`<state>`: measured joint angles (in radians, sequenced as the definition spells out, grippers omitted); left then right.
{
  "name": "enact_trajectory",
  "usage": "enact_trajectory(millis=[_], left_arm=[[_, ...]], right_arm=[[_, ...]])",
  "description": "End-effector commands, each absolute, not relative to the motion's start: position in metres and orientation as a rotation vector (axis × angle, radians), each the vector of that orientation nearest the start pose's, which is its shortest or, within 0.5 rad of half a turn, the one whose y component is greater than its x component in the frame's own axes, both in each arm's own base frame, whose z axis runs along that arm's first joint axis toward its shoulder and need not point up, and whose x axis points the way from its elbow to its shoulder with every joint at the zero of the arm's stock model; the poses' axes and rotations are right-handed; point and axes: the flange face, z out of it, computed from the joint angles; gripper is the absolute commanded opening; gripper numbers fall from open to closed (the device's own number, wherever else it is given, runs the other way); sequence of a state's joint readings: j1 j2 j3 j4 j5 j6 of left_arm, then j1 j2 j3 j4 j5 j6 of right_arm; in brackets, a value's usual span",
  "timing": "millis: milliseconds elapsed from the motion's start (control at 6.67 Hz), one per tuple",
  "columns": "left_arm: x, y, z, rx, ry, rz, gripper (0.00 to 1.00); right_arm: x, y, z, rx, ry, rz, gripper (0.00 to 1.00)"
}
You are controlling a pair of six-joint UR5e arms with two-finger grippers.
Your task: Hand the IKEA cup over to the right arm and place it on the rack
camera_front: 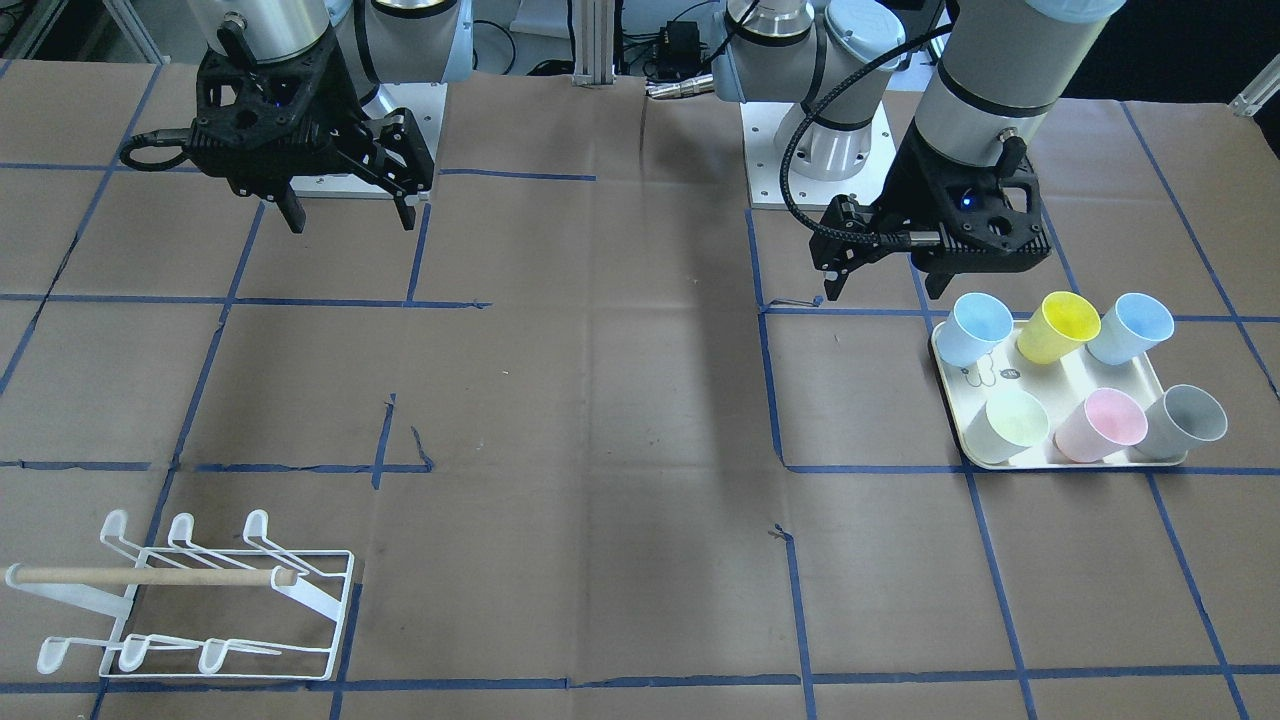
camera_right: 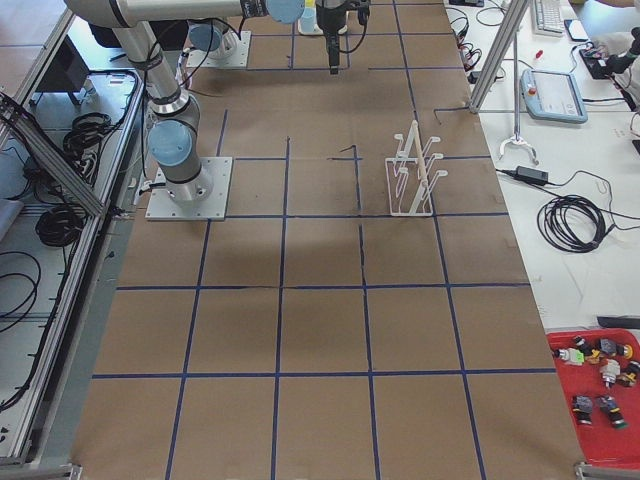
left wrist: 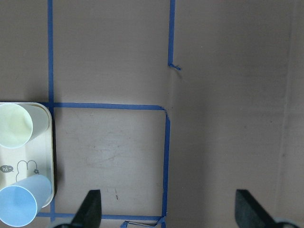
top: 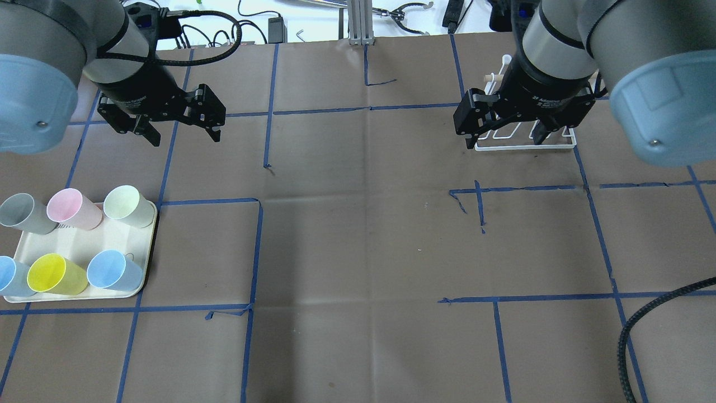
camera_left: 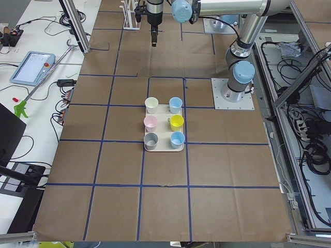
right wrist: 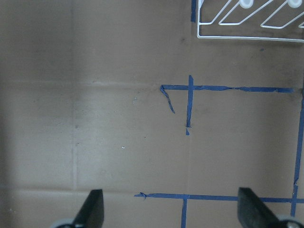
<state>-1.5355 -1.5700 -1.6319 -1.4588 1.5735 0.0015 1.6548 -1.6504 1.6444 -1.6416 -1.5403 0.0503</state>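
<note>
While the left gripper [top: 184,137] and right gripper [top: 503,141] hang wide open and empty, brown paper [top: 363,252] gridded with blue tape [top: 255,252] covers the table [top: 391,347].

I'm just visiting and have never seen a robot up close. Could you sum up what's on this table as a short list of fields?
Left gripper: open, empty, above the table close to the tray
Right gripper: open, empty, on the rack's side of the table
Cups: six on the cream tray, openings up: grey, pink, pale green, yellow, two blue
Rack: white wire with a wooden dowel, no cup on it
Table: brown paper, blue tape grid
Progress: no cup picked up yet
</note>
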Motion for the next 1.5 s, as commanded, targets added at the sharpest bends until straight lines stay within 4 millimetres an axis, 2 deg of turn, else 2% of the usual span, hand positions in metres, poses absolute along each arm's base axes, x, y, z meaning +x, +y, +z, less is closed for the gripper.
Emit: enact_trajectory(millis=[0,750,1050,1200,1350], left_arm=[[-0.115,-0.500,0.470,-0.053,3.136,-0.082,1.00],[-0.117,-0.492,0.463,-0.060,3.147,-0.061,1.00],[-0.109,-0.495,0.461,-0.075,3.141,-0.055,1.00],[-0.101,-0.496,0.461,-0.070,3.133,-0.052,1.00],[-0.067,-0.502,0.460,-0.025,3.131,-0.047,1.00]], right_arm=[[0.175,-0.452,0.496,-0.052,3.103,-0.113,1.00],[0.175,-0.452,0.496,-0.054,3.105,-0.111,1.00],[0.175,-0.452,0.497,-0.052,3.103,-0.113,1.00],[0.174,-0.452,0.497,-0.052,3.103,-0.113,1.00],[0.175,-0.453,0.496,-0.052,3.103,-0.113,1.00]])
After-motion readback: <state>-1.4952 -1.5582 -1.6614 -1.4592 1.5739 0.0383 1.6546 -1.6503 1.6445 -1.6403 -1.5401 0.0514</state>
